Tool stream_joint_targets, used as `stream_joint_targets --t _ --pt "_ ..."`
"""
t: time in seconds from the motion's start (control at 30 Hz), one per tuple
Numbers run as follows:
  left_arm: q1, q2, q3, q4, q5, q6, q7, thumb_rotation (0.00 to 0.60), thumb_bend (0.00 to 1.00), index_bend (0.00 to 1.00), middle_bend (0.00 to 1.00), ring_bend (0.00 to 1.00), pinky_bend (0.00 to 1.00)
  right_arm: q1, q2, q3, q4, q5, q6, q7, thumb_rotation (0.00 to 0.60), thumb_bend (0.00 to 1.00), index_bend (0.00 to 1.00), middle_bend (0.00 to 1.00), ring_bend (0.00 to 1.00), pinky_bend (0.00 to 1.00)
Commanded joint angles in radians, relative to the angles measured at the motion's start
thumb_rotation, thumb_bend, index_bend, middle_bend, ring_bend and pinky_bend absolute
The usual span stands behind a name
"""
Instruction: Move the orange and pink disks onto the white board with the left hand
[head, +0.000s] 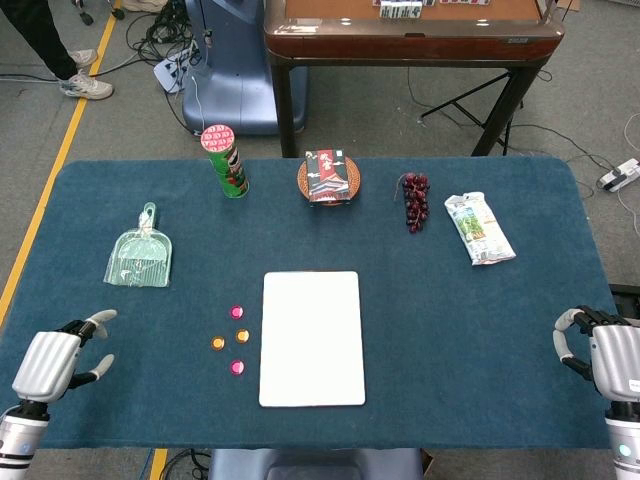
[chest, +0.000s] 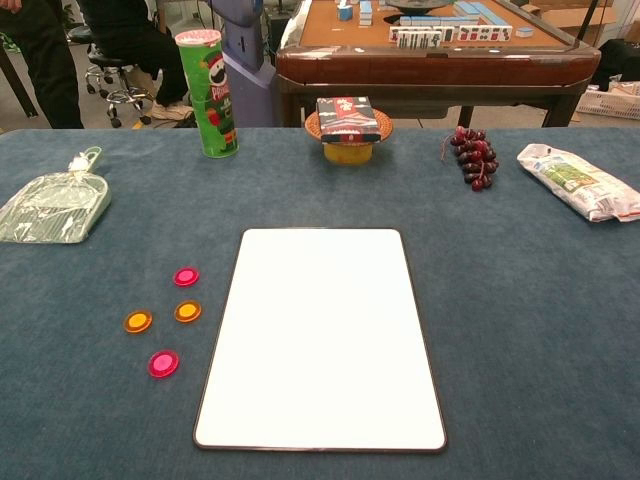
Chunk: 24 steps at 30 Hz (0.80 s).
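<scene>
Two pink disks (head: 237, 312) (head: 237, 367) and two orange disks (head: 242, 336) (head: 218, 343) lie on the blue cloth just left of the white board (head: 312, 338). The chest view shows the same pink disks (chest: 186, 276) (chest: 163, 363) and orange disks (chest: 187, 311) (chest: 138, 321) beside the board (chest: 322, 335). My left hand (head: 58, 362) hovers at the table's near-left corner, holding nothing, well left of the disks. My right hand (head: 608, 358) is at the near-right edge, fingers curled, holding nothing. Neither hand shows in the chest view.
At the back stand a green chip can (head: 226, 160), a basket with a box (head: 328, 178), grapes (head: 414, 199) and a snack bag (head: 478, 228). A green dustpan (head: 141, 255) lies at the left. A person's legs and a wooden table are beyond.
</scene>
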Motion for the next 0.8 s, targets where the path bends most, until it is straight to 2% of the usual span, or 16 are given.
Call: stream_joint_targets --t 0.03,0.13,0.23,0.27,0.3,0.4,0.5,0.6,0.8 --pt "-0.052 0.016 0.001 0.001 0.059 -0.023 -0.051 0.6 0.23 0.25 0.38 0.48 0.74 -0.004 0.003 0.001 -0.003 -0.006 0.01 0.003 0.6 0.39 0.57 0.51 0.54 0.56" --pt "-0.095 0.029 0.005 -0.006 0.101 -0.045 -0.123 0.6 0.21 0.22 0.36 0.52 0.78 -0.01 0.006 -0.002 -0.006 -0.012 0.02 0.014 0.6 0.4 0.57 0.51 0.54 0.56" --pt "-0.13 0.024 0.009 0.017 0.162 -0.033 -0.172 0.6 0.21 0.21 0.38 0.66 0.91 -0.012 0.009 0.0 -0.01 -0.012 0.023 0.027 0.6 0.4 0.57 0.51 0.54 0.56" --pt "-0.145 0.018 0.008 0.033 0.182 -0.03 -0.185 0.6 0.21 0.21 0.42 0.71 0.95 -0.013 0.01 -0.002 -0.011 -0.016 0.025 0.029 0.6 0.4 0.57 0.51 0.54 0.56" --pt "-0.157 0.014 0.009 0.043 0.194 -0.033 -0.192 0.6 0.21 0.21 0.51 0.76 0.98 -0.013 0.01 -0.003 -0.012 -0.019 0.026 0.031 0.6 0.39 0.57 0.51 0.54 0.56" --pt "-0.197 0.004 0.01 0.062 0.209 -0.065 -0.211 0.6 0.2 0.25 0.74 0.89 1.0 -0.015 0.014 -0.007 -0.015 -0.029 0.028 0.041 0.6 0.4 0.57 0.51 0.54 0.56" --pt "-0.23 -0.008 0.01 0.063 0.204 -0.113 -0.193 0.6 0.2 0.34 0.87 0.98 1.0 -0.016 0.013 -0.004 -0.013 -0.03 0.034 0.047 0.6 0.39 0.57 0.5 0.54 0.56" --pt "-0.261 -0.028 0.018 0.071 0.204 -0.164 -0.164 0.6 0.2 0.37 0.98 1.0 1.0 -0.017 0.014 -0.003 -0.008 -0.029 0.034 0.056 0.6 0.39 0.57 0.49 0.54 0.56" --pt "-0.32 -0.058 0.031 0.063 0.166 -0.299 -0.099 0.6 0.2 0.39 1.0 1.0 1.0 -0.02 0.021 -0.003 -0.006 -0.03 0.037 0.074 0.6 0.4 0.57 0.49 0.54 0.56"
